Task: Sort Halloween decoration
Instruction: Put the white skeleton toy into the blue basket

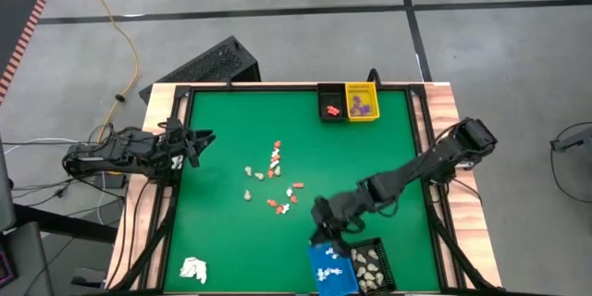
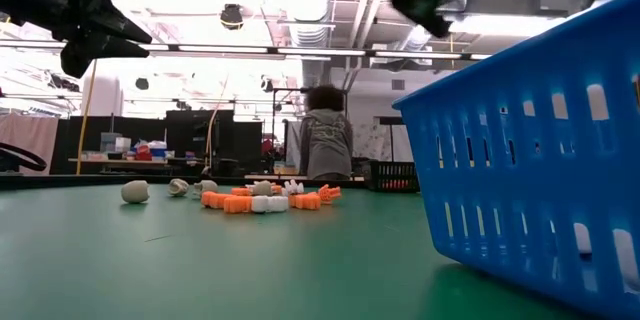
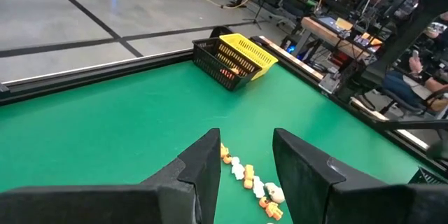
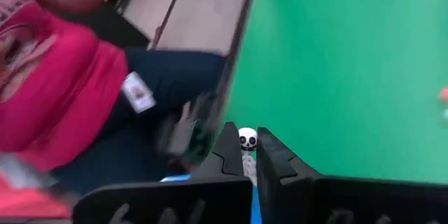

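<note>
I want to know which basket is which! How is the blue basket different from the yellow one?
The blue basket sits at the table's near edge, under the right gripper; the yellow basket sits at the far edge. Blue holds white pieces; yellow holds purple ones. Both are small slotted baskets, each beside a black basket.

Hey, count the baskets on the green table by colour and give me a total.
Black baskets: 2, one beside the yellow basket, one beside the blue basket
Yellow basket: 1
Blue basket: 1
Total: 4
</note>
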{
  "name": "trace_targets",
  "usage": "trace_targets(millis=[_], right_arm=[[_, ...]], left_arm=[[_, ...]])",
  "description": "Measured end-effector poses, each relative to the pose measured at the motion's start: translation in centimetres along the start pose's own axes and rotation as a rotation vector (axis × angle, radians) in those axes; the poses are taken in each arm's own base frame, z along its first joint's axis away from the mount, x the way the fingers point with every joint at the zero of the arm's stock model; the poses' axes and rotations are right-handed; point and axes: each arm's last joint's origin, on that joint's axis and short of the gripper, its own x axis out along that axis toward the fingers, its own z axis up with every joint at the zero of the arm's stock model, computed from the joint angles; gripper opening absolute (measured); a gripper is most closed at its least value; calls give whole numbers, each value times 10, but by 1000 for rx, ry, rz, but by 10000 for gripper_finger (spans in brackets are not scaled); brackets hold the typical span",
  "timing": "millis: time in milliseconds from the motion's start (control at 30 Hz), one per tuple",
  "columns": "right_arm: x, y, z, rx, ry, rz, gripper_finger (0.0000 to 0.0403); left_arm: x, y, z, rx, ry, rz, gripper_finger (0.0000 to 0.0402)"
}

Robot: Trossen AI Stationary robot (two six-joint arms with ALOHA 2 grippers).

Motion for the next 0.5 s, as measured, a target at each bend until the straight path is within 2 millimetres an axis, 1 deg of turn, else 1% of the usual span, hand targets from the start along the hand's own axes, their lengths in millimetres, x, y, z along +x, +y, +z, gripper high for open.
trace_targets(millis=[67,133,267,367,500], right_arm=[[3,12,-11,49,50,16,9],[4,21,-18,108,78,28,10],[5,32,-26,198,100,21,19],[5,33,-30,236,88,-43,31],[5,29,-37,299,116,-133,52]], left_arm=[[0,0,0,0,1,0,121],[0,0,0,0,1,0,121],[0,0,0,0,1,0,121],[0,0,0,1,1,0,121],[0,0,0,1,1,0,121]])
